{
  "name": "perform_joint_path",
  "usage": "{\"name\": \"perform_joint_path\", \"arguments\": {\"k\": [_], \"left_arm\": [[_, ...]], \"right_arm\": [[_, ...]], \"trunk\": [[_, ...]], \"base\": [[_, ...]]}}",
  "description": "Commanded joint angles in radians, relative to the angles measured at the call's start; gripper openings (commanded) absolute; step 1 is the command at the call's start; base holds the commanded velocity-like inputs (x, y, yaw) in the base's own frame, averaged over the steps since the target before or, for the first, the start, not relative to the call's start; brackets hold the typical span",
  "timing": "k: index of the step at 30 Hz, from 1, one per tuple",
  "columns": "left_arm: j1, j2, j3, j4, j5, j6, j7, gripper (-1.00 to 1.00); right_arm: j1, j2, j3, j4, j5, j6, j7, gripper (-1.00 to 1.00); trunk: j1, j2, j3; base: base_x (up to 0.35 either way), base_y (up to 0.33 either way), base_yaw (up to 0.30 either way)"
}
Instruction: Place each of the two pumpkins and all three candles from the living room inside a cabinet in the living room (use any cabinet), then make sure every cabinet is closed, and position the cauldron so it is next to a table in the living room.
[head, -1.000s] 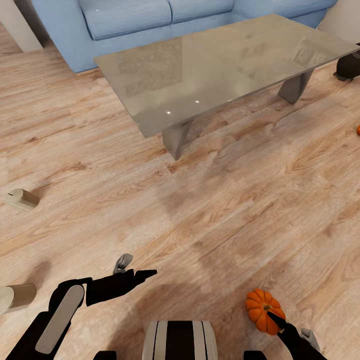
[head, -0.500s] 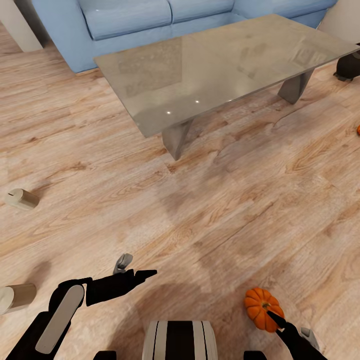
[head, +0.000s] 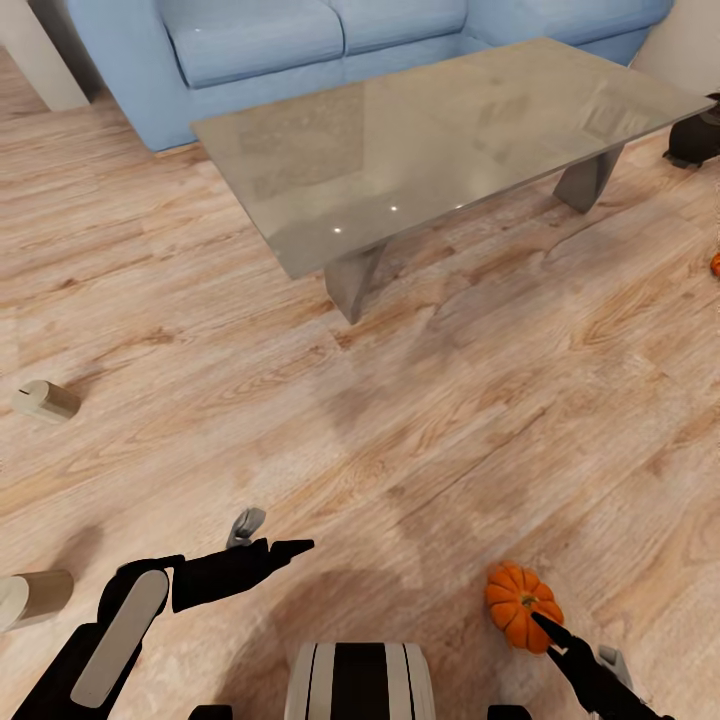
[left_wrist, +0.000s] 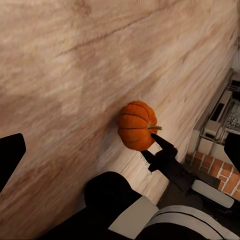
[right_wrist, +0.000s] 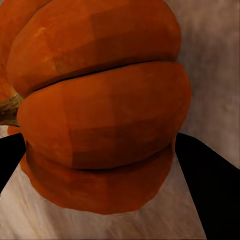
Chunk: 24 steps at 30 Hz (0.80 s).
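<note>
A small orange pumpkin (head: 520, 606) is held by the right pincer at the lower right of the head view, one dark fingertip (head: 548, 632) over its near side. In the right wrist view the pumpkin (right_wrist: 100, 105) sits close between the two black fingers (right_wrist: 207, 185), which stand wide on either side of it. The left wrist view shows the same pumpkin (left_wrist: 136, 125), its stem pointing sideways, with the right pincer (left_wrist: 160, 150) at its edge.

The left pincer (head: 262, 535) hovers above the floor at the lower left of the head view, well apart from the pumpkin, its fingers parted and holding nothing.

Two beige candles stand on the floor to the robot's left: one (head: 45, 400) upright farther out, another (head: 30, 598) at the picture's edge near the left arm. A sliver of a second pumpkin (head: 715, 264) shows at the right edge.

The grey coffee table (head: 440, 140), its slab surface bare and glossy, stands ahead on angled legs, in front of a blue sofa (head: 300, 40). The black cauldron (head: 698, 135) sits on the floor just beside the table's far right end.
</note>
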Motion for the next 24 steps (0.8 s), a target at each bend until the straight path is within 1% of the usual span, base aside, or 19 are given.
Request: {"name": "perform_joint_path", "arguments": {"k": [1, 6, 9, 12, 16, 24], "left_arm": [[-0.001, 0.001, 0.0, 0.0, -0.007, 0.001, -0.007, 1.0], [0.0, 0.0, 0.0, 0.001, -0.007, 0.002, -0.007, 1.0], [0.0, 0.0, 0.0, 0.001, -0.007, 0.002, -0.007, 1.0], [0.0, 0.001, 0.0, 0.001, -0.007, 0.002, -0.007, 1.0], [0.0, 0.001, 0.0, 0.001, -0.007, 0.002, -0.007, 1.0], [-0.001, 0.0, 0.0, 0.001, -0.006, 0.002, -0.007, 1.0]], "right_arm": [[0.0, 0.0, -0.002, -0.01, -0.001, 0.008, 0.0, -1.0], [0.0, -0.001, -0.005, -0.039, -0.001, 0.01, -0.003, -1.0], [0.0, -0.001, -0.005, -0.041, -0.001, 0.01, -0.002, -1.0], [0.0, -0.001, 0.001, -0.042, -0.001, 0.01, 0.013, -1.0], [0.0, -0.001, -0.001, -0.042, 0.0, 0.01, 0.036, -1.0], [0.0, -0.001, 0.0, -0.042, 0.001, 0.01, 0.038, -1.0]], "trunk": [[-0.001, 0.0, 0.003], [-0.003, 0.001, 0.023], [-0.004, 0.002, 0.034], [-0.005, 0.003, 0.046], [-0.007, 0.004, 0.061], [-0.011, 0.005, 0.092]], "base": [[0.0, 0.0, 0.0], [0.0, 0.0, 0.0], [0.0, 0.0, 0.0], [0.0, 0.0, 0.0], [0.0, 0.0, 0.0], [0.0, 0.0, 0.0]]}}
